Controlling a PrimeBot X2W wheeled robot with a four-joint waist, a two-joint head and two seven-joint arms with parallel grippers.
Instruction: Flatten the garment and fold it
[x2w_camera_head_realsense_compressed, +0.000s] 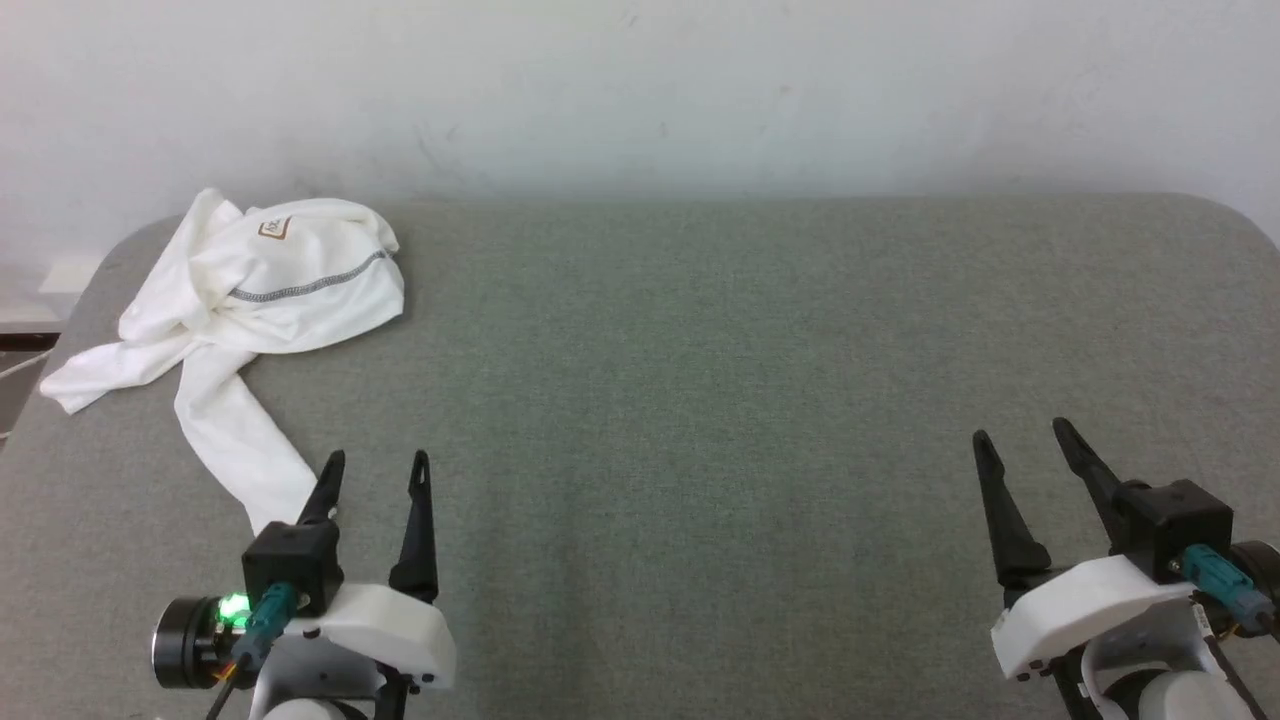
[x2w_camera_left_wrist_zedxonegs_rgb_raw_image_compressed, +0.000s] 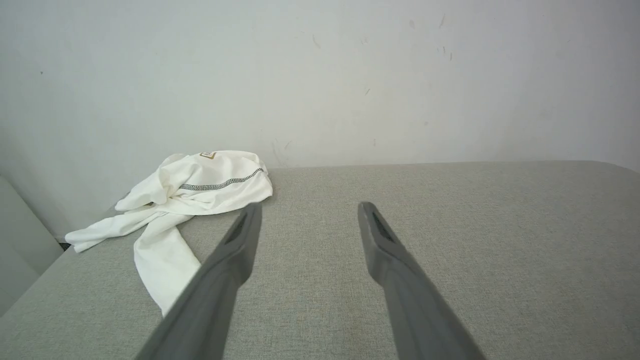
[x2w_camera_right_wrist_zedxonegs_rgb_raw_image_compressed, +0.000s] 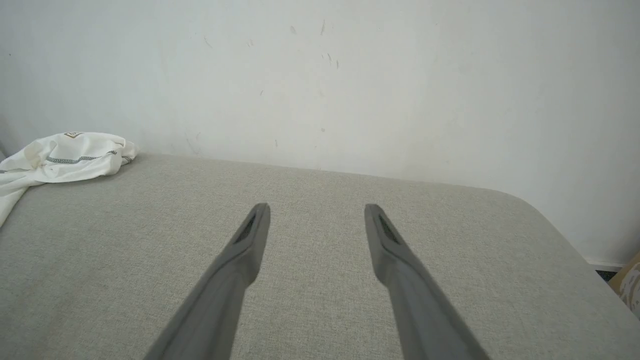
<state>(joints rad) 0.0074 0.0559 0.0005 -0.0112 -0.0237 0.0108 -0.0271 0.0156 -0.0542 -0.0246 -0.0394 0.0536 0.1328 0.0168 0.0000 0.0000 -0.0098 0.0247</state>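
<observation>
— Where is the shirt (x2w_camera_head_realsense_compressed: 262, 290)?
— It lies crumpled at the far left corner of the bench (x2w_camera_head_realsense_compressed: 700, 400), close under the wall (x2w_camera_head_realsense_compressed: 640, 90). A grey stitched seam (x2w_camera_head_realsense_compressed: 310, 287) runs across the top of the heap, with a small brown-outlined logo (x2w_camera_head_realsense_compressed: 273, 228) above it. One sleeve (x2w_camera_head_realsense_compressed: 95, 375) trails out to the left edge. The other sleeve (x2w_camera_head_realsense_compressed: 235, 440) runs toward the near edge.
— How near is that one to the left pincer (x2w_camera_head_realsense_compressed: 378, 460)?
— Its end lies just beside the pincer's outer finger; they do not touch.
— And the pincer itself?
— Released, fingers spread wide over bare fabric near the near edge, left of the middle, grasping nothing.
— What about the right pincer (x2w_camera_head_realsense_compressed: 1020, 428)?
— The same: fingers apart and empty, over the near right part of the bench, well away from the shirt.
</observation>
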